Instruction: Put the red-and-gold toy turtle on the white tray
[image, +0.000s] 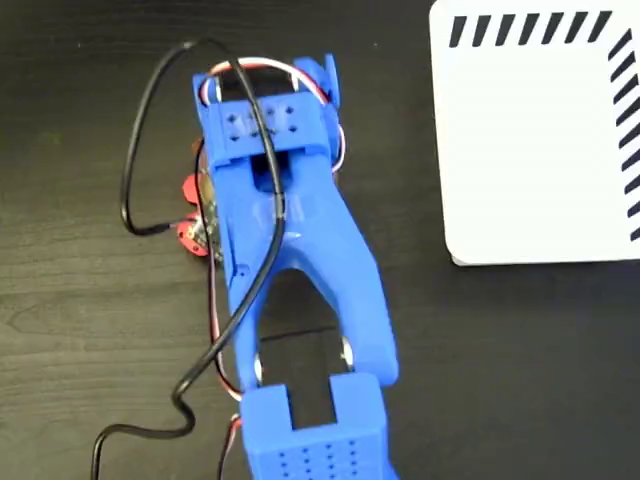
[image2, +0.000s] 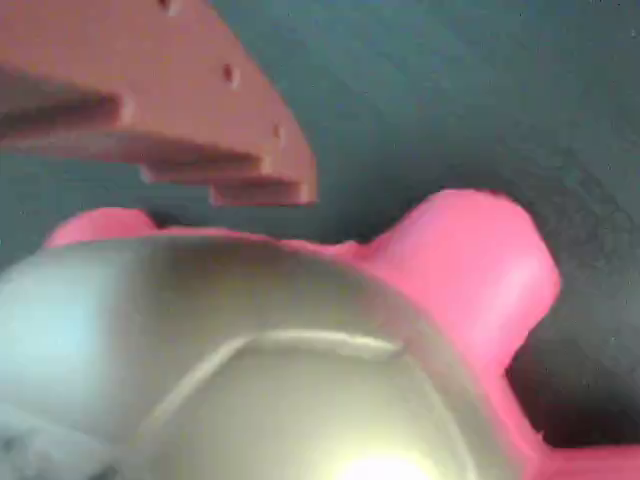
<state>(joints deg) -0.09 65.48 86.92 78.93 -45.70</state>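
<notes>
In the wrist view the red-and-gold toy turtle (image2: 300, 370) fills the lower frame, its gold shell very close and its red head pointing right. My gripper (image2: 300, 300) is open over it; one reddish finger (image2: 180, 110) hangs just above the shell with a dark gap between, and the other finger is hidden. In the fixed view my blue arm (image: 290, 250) covers most of the turtle (image: 189, 233), leaving only red bits showing at its left edge. The white tray (image: 530, 150) lies at the upper right, well apart from the turtle.
A black cable (image: 140, 150) loops left of the arm over the dark wooden table (image: 70, 330). The arm runs out of view at the bottom edge. Bare table lies between the arm and the tray.
</notes>
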